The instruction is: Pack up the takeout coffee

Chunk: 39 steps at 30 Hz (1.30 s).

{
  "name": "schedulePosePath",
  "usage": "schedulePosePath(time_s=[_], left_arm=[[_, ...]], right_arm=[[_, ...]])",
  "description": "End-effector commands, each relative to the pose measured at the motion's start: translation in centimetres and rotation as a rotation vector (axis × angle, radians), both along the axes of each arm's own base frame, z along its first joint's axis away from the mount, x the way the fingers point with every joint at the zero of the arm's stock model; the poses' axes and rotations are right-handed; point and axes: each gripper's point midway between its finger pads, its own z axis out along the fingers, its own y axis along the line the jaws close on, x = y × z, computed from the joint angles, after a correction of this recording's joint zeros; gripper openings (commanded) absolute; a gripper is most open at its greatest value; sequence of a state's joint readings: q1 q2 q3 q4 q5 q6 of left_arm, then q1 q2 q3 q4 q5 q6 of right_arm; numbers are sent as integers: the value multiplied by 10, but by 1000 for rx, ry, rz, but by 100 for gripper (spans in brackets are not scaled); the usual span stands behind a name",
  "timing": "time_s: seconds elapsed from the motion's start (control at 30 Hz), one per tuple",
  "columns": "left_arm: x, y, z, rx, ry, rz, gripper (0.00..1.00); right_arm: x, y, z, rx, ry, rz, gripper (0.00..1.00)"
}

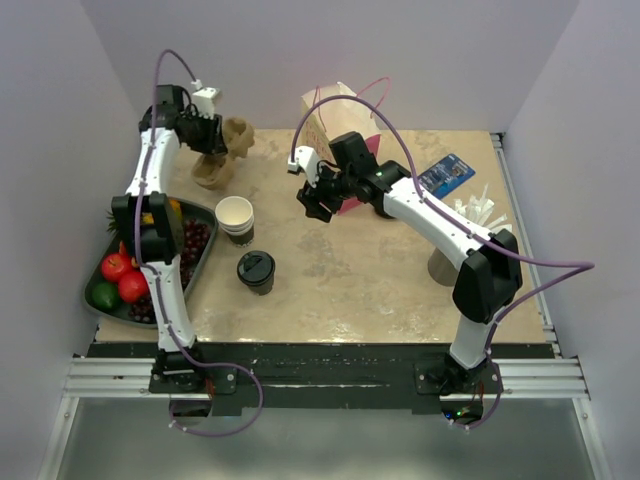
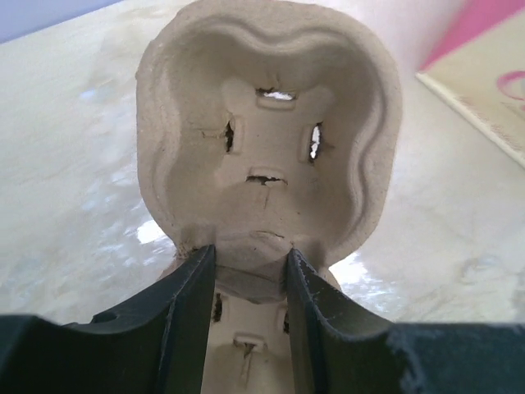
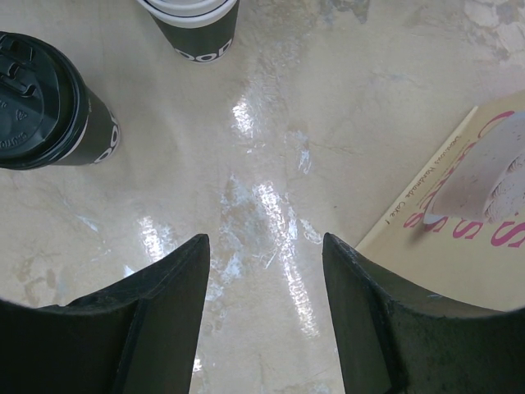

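Observation:
The takeout coffee (image 1: 256, 270), a dark-banded cup with a black lid, stands on the table left of centre. It also shows at the upper left of the right wrist view (image 3: 45, 103). My left gripper (image 1: 220, 140) is at the back left, shut on the middle ridge of a brown pulp cup carrier (image 1: 213, 172). The carrier (image 2: 271, 139) fills the left wrist view, tilted up, with my gripper (image 2: 250, 267) pinching its ridge. My right gripper (image 1: 316, 203) is open and empty above the table (image 3: 267, 246), right of and behind the coffee.
Lidless stacked cups (image 1: 235, 218) stand just behind the coffee and show in the right wrist view (image 3: 193, 25). A cream and pink bag (image 1: 340, 125) stands at the back centre. A fruit tray (image 1: 200, 265) lies at the left edge. A blue packet (image 1: 447, 175) and white sticks (image 1: 477, 212) lie at the right.

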<state>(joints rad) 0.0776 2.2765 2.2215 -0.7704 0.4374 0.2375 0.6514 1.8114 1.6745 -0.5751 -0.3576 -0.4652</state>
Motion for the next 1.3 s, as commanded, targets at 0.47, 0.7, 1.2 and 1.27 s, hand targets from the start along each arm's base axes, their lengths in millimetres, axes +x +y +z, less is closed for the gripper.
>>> schedulePosePath(time_s=[0.47, 0.7, 1.2, 1.27], left_arm=[[-27, -23, 29, -276, 52, -109, 0], [-28, -34, 35, -408, -22, -211, 0], [-33, -41, 25, -472, 16, -219, 0], [-34, -40, 25, -473, 19, -217, 0]], right_arm=[[40, 26, 42, 244, 81, -152, 63], [77, 84, 38, 478, 284, -263, 76], [137, 146, 32, 785, 345, -423, 78], [143, 147, 27, 805, 350, -451, 79]])
